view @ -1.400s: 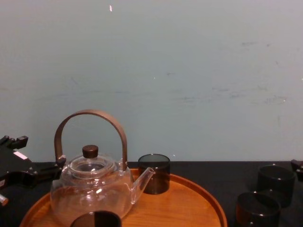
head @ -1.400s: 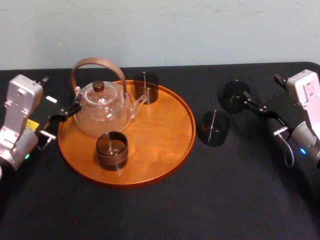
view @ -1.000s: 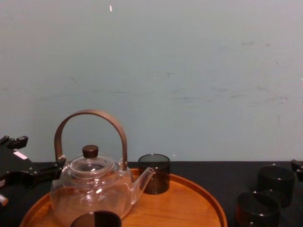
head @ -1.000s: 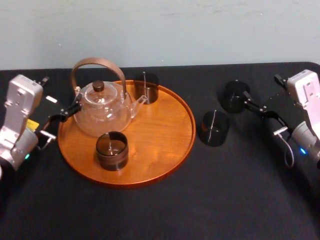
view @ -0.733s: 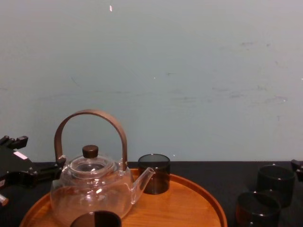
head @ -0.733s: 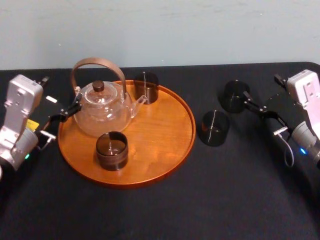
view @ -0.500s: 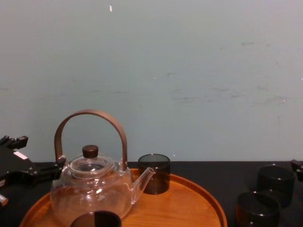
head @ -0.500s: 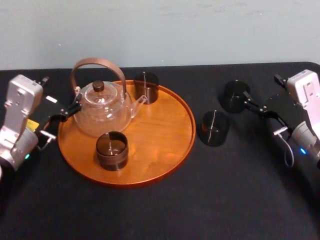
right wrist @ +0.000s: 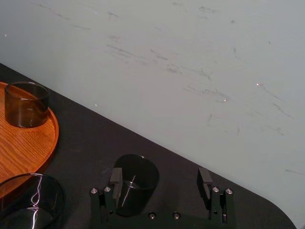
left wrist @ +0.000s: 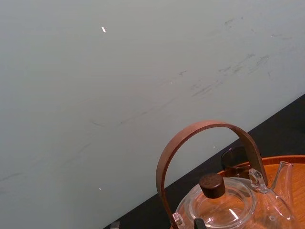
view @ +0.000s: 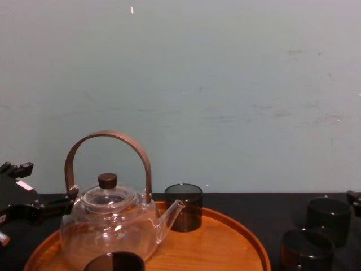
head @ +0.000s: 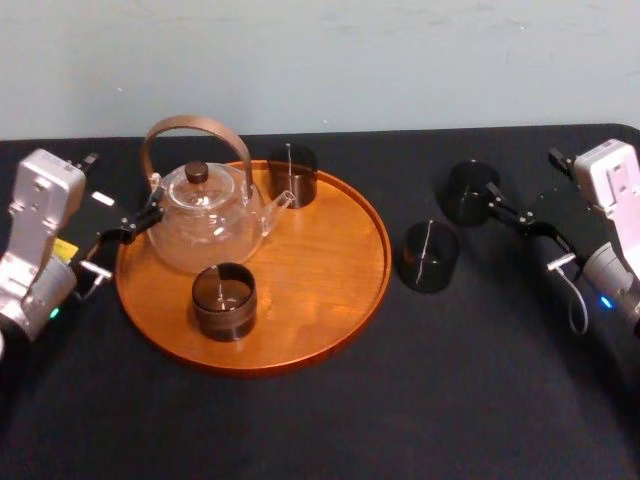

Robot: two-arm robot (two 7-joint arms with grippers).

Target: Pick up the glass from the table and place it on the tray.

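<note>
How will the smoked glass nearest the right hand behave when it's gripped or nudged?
The far smoked glass looks rigid and thin-walled, so it is probably fragile and slick for the open right hand. Short, straight-sided and upright on the table, it likely slides rather than tips. Knocked over, it could roll.

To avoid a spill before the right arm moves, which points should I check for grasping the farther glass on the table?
1. Right pincer open: ok.
2. Farther glass upright on the table: ok.
3. Glass centred between the fingers: not ok, it sits toward one finger.
4. Bare space on the tray: ok.
5. Left pincer parked beside the glass teapot: ok.
</note>
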